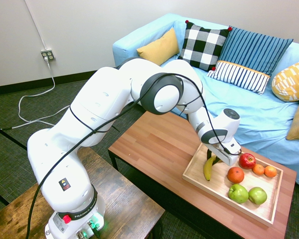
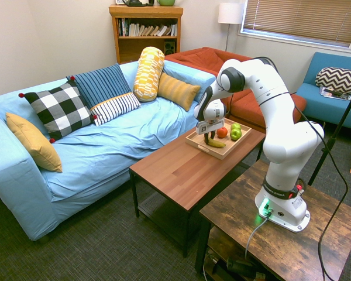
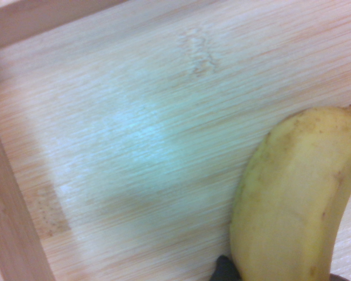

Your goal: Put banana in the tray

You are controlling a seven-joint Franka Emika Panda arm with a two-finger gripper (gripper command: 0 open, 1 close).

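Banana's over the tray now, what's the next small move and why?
Probably just open now, no more lowering. The end effector is shut on the banana, which lies nearly flat at the bare end of the tray, its lower tip at or just above the floor. The apples and oranges sit toward the other end, so the drop spot looks free.

So around me there's a brown wooden coffee table [image 1: 159,144] in front of a light blue sofa [image 2: 99,146] loaded with cushions: a black-and-white checked one [image 1: 204,45], a mustard one [image 1: 159,48], a striped blue one [image 1: 254,50]. Fruit nearby: a red apple [image 1: 247,160], two green apples [image 1: 247,194], three oranges [image 1: 252,172]. Bookshelf [image 2: 145,32] at the back wall.
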